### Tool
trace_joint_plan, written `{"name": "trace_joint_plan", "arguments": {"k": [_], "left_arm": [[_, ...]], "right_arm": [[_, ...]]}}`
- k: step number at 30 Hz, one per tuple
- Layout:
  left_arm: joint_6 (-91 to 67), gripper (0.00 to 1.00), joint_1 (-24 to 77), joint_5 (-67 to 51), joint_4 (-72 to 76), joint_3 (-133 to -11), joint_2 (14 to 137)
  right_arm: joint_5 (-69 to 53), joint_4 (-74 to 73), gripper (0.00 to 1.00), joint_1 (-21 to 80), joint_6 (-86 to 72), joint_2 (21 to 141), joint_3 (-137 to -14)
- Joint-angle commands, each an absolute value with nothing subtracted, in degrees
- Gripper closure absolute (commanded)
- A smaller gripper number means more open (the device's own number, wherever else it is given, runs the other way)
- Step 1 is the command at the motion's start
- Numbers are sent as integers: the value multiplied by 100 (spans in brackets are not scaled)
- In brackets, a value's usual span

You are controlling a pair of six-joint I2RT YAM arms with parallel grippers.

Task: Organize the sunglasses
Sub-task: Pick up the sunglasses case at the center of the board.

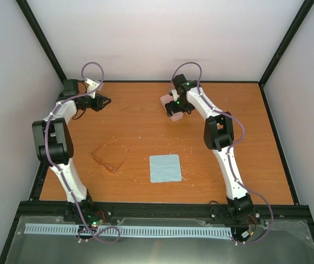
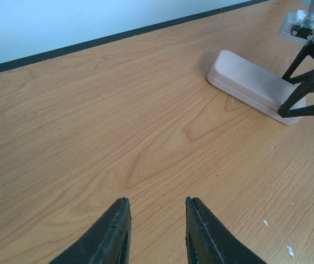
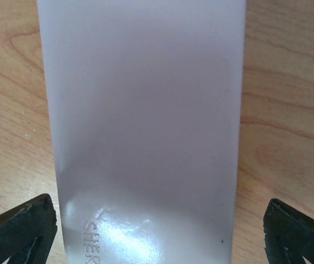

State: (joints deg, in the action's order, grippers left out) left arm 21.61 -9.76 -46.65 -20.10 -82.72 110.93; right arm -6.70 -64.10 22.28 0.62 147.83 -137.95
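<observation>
- The sunglasses (image 1: pixel 110 155) lie on the wooden counter (image 1: pixel 146 126), left of its middle and somewhat closer to the near edge than the far one. Nothing touches them.
- Their frame and lenses are see-through amber, so the wood shows through. From above it is hard to tell whether the arms are folded.
- A light blue cloth (image 1: pixel 164 168) lies flat to the right of the sunglasses, apart from them, about midway along the near half of the counter.
- A pink case (image 1: pixel 173 116) sits in the far half of the counter, a little right of centre and well apart from the sunglasses and the cloth. In the left wrist view the case (image 2: pixel 250 85) rests flat on the wood with its lid down.
- The right gripper (image 1: pixel 176 107) hangs over the case. In its own camera the right gripper (image 3: pixel 160 220) has its fingers spread wide, one on each side of the case (image 3: pixel 146 110). The right-hand finger (image 3: pixel 297 231) stands clear of the case's side. The left-hand one is very close to the other side, and contact cannot be made out.
- The left gripper (image 1: pixel 105 102) is near the far left corner of the counter and points toward the case. Its fingers (image 2: pixel 110 236) are apart with bare wood showing between them, holding nothing.
</observation>
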Motion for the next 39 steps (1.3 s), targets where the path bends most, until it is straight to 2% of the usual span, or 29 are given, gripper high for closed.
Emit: {"name": "trace_joint_plan", "arguments": {"k": [1,3,6,11,12,15,20,24,27,29,34,39], "left_arm": [[2162,70,-1008,-4641,-2102,-8472,11084],[2147,70,-1007,-4653,-2113,-8481,11115],[2136,70,-1000,-4675,-2103,-8486,11135],[2144,69,-1009,-4693,-2084,-8492,11176],[2149,69,-1007,-4698,-2075,-8498,11179],[2185,69,-1003,-4727,-2049,-8538,11187],[2299,68,-950,-4918,-2078,-8667,11192],[2579,68,-681,-5085,-2108,-8771,11159],[2591,70,-434,-5340,-2103,-8877,11120],[2400,73,-317,-5604,-1968,-8901,11083],[2020,82,31,-6216,-1571,-8811,10972],[1590,85,171,-6627,-968,-8455,10819]], "right_arm": [[-528,-6251,0,2261,27,14836,-13948],[-548,-6240,8,2266,30,14847,-13948],[-579,-6268,24,2268,37,14857,-13951],[-595,-6362,25,2267,44,14889,-13916],[-612,-6366,28,2268,44,14889,-13904],[-680,-6393,46,2268,44,14907,-13879],[-982,-6540,66,2260,-75,14762,-13853],[-1619,-6437,78,2265,-185,14279,-13418],[-2558,-6295,84,2268,-193,13798,-12990],[-3377,-6184,94,2266,-150,13464,-12629],[-5101,-5688,97,2254,-344,12827,-11803],[-5481,-5306,97,2259,-812,12734,-11804]]}}
